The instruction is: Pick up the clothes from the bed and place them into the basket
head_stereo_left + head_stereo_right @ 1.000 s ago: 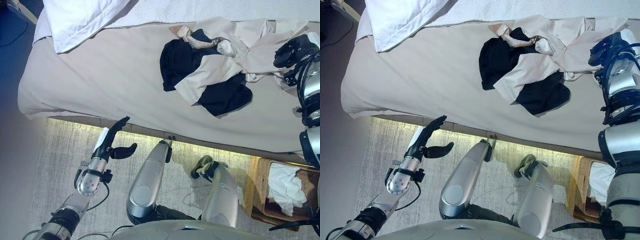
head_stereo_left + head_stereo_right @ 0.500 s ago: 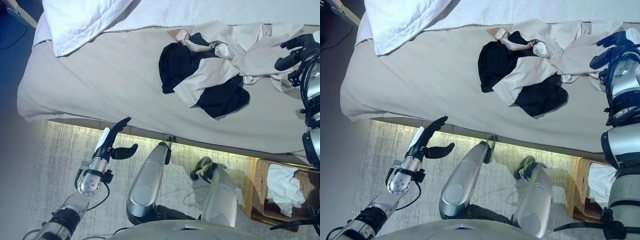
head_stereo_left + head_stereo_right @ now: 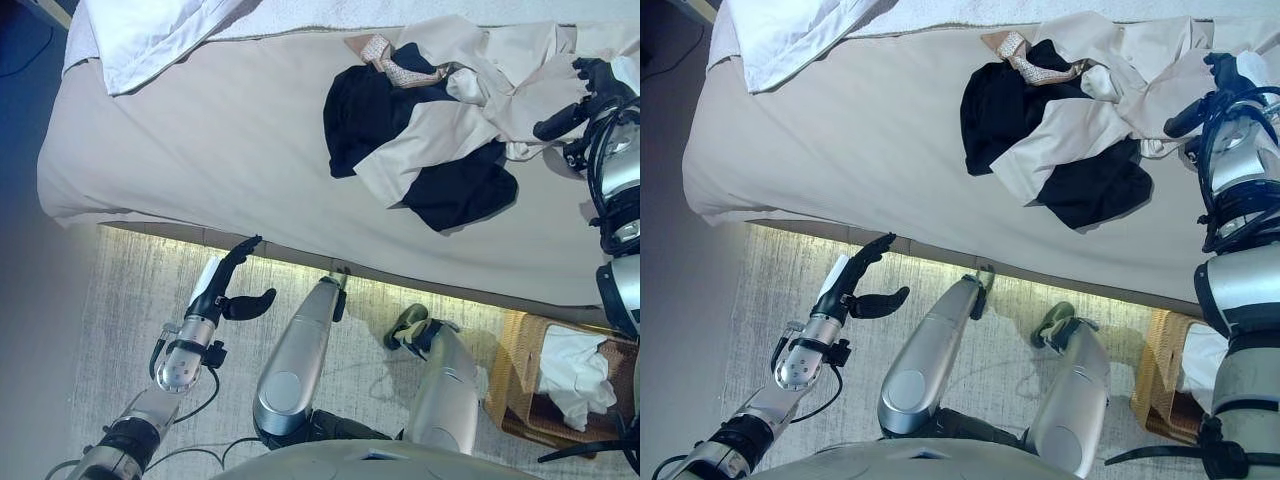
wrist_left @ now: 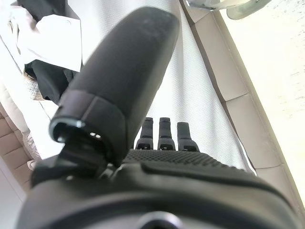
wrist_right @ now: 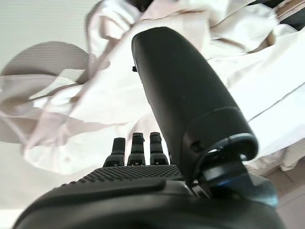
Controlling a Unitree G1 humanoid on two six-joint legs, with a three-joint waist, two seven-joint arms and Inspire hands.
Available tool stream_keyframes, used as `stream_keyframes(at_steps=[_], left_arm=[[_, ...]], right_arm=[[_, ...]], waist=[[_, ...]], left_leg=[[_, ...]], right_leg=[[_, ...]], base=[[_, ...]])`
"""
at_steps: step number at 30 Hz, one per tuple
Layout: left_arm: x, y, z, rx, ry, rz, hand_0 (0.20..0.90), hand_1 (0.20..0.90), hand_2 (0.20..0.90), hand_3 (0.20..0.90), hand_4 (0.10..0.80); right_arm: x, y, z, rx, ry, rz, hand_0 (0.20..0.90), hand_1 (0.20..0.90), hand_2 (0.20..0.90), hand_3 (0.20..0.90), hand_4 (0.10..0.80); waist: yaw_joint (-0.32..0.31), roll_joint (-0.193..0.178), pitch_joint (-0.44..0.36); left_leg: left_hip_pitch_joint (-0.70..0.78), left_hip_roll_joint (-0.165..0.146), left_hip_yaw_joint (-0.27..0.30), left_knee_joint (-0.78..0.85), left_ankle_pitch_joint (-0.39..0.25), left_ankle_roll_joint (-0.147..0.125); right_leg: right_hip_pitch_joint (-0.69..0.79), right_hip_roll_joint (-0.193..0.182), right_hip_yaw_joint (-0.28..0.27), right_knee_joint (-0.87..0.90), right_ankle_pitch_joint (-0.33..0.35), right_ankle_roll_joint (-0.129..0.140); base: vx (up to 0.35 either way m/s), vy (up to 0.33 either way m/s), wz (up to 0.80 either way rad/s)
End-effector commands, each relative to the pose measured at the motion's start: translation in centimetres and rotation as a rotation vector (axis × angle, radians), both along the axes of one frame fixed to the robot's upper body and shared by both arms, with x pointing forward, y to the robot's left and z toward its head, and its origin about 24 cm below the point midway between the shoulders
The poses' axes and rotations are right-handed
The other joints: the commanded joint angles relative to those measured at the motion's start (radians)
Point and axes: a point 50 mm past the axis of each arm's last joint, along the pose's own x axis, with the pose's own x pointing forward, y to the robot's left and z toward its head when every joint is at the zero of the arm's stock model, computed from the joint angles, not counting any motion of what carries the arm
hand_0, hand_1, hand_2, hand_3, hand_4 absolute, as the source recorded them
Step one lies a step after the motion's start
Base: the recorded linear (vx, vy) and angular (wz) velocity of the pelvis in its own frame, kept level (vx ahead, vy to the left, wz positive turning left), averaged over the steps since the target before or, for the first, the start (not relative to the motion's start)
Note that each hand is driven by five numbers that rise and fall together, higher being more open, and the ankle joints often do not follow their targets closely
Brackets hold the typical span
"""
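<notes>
Right hand fingers spread, over the cream shirt on the bed. Left hand relaxed, spread, over the rug.

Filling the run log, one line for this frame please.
right robot hand: open over clothes pile | left robot hand: open, idle off bed | basket: holds white cloth

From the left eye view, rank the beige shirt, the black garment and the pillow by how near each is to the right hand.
1. Beige shirt: directly under the right hand, at the bed's right end.
2. Black garment: mid-bed, left of the shirt, partly under it.
3. Pillow: far upper left corner of the bed.
</notes>
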Motion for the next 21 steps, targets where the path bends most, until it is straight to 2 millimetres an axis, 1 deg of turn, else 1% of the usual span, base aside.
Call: stream_keyframes(at_steps=[1,4,9,12,16,18,21], left_arm=[[-0.5,0.8,2.0,-0.039,-0.122,0.002,0.900,0.900,0.900,0.900,0.800],[-0.5,0.6,2.1,-0.040,-0.121,-0.002,0.900,0.900,0.900,0.900,0.800],[-0.5,0.4,2.5,-0.049,-0.137,-0.016,0.900,0.900,0.900,0.900,0.800],[-0.5,0.2,3.0,-0.065,-0.163,-0.031,0.900,0.900,0.900,0.900,0.800],[-0.5,-0.1,3.7,-0.081,-0.199,-0.043,0.900,0.900,0.900,0.900,0.800],[-0.3,-0.4,4.5,-0.107,-0.240,-0.047,0.900,0.900,0.900,0.900,0.800],[-0.3,-0.6,4.9,-0.119,-0.262,-0.048,0.900,0.900,0.900,0.900,0.800]], right_arm=[[-0.1,1.5,4.1,-0.185,-0.118,0.087,0.900,0.900,0.900,0.900,0.800],[0.2,2.4,4.1,-0.214,-0.127,0.094,0.900,0.900,0.900,0.900,0.800],[0.3,2.6,4.8,-0.136,-0.172,0.047,0.900,0.900,0.900,0.900,0.800],[0.2,2.3,5.6,-0.072,-0.188,0.014,0.900,0.900,0.900,0.900,0.800],[0.1,2.0,5.9,-0.020,-0.199,0.003,0.900,0.900,0.900,0.900,0.800],[0.1,1.7,6.0,-0.016,-0.186,-0.010,0.900,0.900,0.900,0.900,0.800],[0.0,1.4,5.8,-0.011,-0.168,-0.023,0.900,0.900,0.900,0.900,0.800]], waist=[[0.022,0.005,-0.043],[0.026,0.005,-0.043],[0.039,0.015,-0.043],[0.052,0.031,-0.043],[0.057,0.045,-0.043],[0.060,0.054,-0.043],[0.061,0.056,-0.043]], left_leg=[[-0.010,-0.015,-0.010,-0.084,0.042,0.003],[-0.015,-0.014,-0.014,-0.085,0.043,0.003],[-0.051,-0.018,-0.021,-0.071,0.043,0.002],[-0.095,-0.024,-0.024,-0.064,0.051,0.004],[-0.150,-0.030,-0.017,-0.040,0.052,0.011],[-0.198,-0.036,-0.008,-0.001,0.039,0.020],[-0.231,-0.037,0.003,0.032,0.025,0.028]], right_leg=[[0.011,0.042,-0.036,0.037,0.001,-0.020],[0.008,0.041,-0.040,0.036,0.002,-0.019],[-0.020,0.037,-0.043,0.051,-0.003,-0.020],[-0.067,0.035,-0.042,0.071,-0.007,-0.023],[-0.125,0.029,-0.037,0.101,-0.011,-0.024],[-0.179,0.018,-0.035,0.133,-0.016,-0.025],[-0.217,0.008,-0.034,0.158,-0.019,-0.027]], base=[[0.025,-0.004,0.07],[0.032,-0.001,0.06],[0.032,0.003,0.08],[0.014,0.033,0.11],[-0.014,0.054,0.12],[-0.025,0.075,0.10],[-0.030,0.038,0.07]])
